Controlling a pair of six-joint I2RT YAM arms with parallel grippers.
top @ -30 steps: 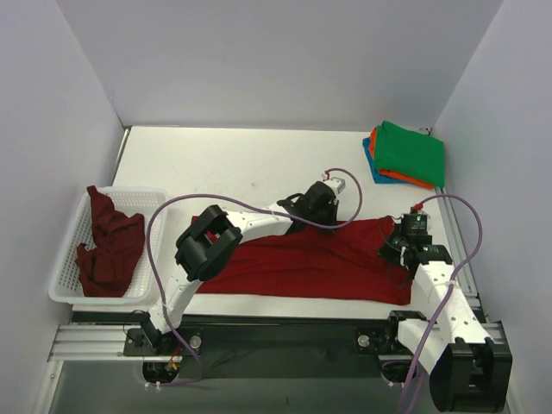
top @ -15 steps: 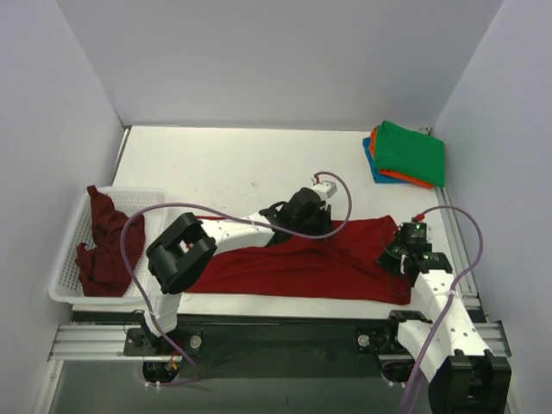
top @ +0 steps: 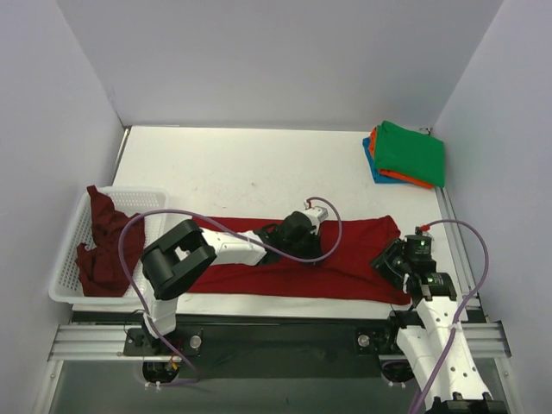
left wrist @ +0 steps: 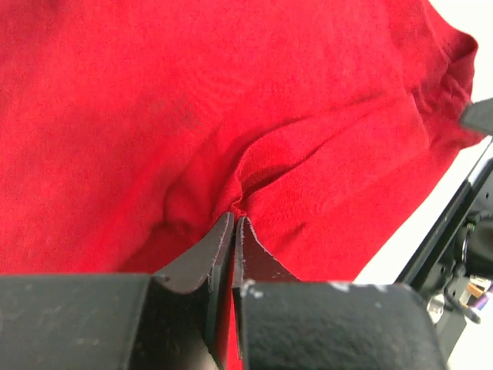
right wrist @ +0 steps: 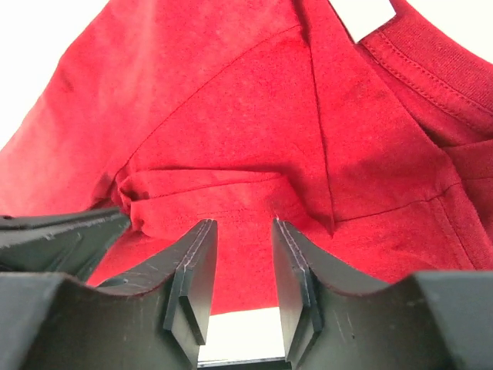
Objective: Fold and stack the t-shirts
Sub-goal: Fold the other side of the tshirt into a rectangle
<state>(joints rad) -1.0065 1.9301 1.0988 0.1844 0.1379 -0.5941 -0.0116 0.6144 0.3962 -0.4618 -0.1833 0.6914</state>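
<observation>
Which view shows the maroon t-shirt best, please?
The top external view: the maroon t-shirt lies crumpled in the white basket, far left. Neither wrist view shows it; both are filled by the red t-shirt.

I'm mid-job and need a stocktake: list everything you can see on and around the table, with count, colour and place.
table: 1, white, between pale walls
red t-shirt: 1, bright red, spread wide across the table's near part
maroon t-shirt: 1, dark red, crumpled in the basket
basket: 1, white mesh, near left edge
green t-shirt: 1, folded, top of the far right stack
orange t-shirt: 1, folded, under the green one
blue t-shirt: 1, folded, bottom of that stack
cables: 2, purple, one along each arm
left arm: 1, white and black, over the red t-shirt's middle, jaws shut on a pinch of it
right arm: 1, white and black, at the red t-shirt's right end, jaws open, holding nothing
</observation>
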